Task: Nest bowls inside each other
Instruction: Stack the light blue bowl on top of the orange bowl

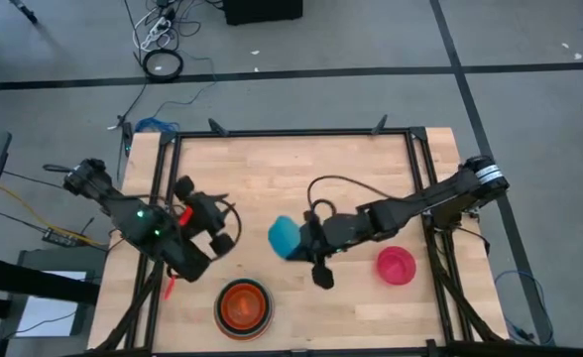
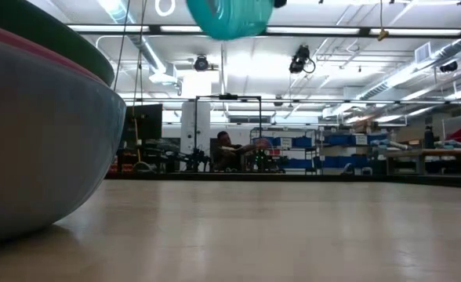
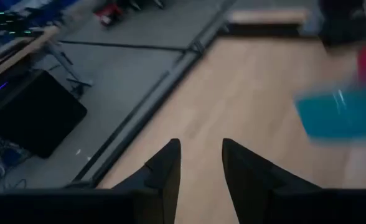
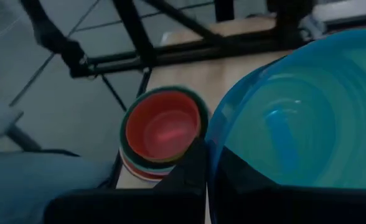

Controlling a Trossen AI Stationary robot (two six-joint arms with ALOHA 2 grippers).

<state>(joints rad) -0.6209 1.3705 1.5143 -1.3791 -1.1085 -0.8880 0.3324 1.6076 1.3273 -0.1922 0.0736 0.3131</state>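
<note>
My right gripper (image 1: 306,243) is shut on a teal bowl (image 1: 285,238), which hangs over the middle of the table and shows high up in the low view (image 2: 230,17). A stack of nested bowls (image 1: 244,305), orange-red inside a green rim, rests on its base near the front edge; it also fills the low view's left side (image 2: 34,133). A magenta bowl (image 1: 396,265) rests on the table to the right. My left gripper (image 3: 201,146) stands open above the table's left part (image 1: 222,236), with nothing between its fingers. My right gripper holds the teal bowl by its rim (image 4: 211,146), with one finger (image 4: 194,171) outside the wall and the other inside. The fingers come slanting down from the table's right side. The bowl is lifted clear of the table and tipped on its side, its opening toward the wrist.
Black frame rails (image 1: 291,134) run along the table's far, left and right edges. Bare wood (image 1: 301,174) lies across the far half. A seated person (image 2: 226,149) shows far off in the room behind the table.
</note>
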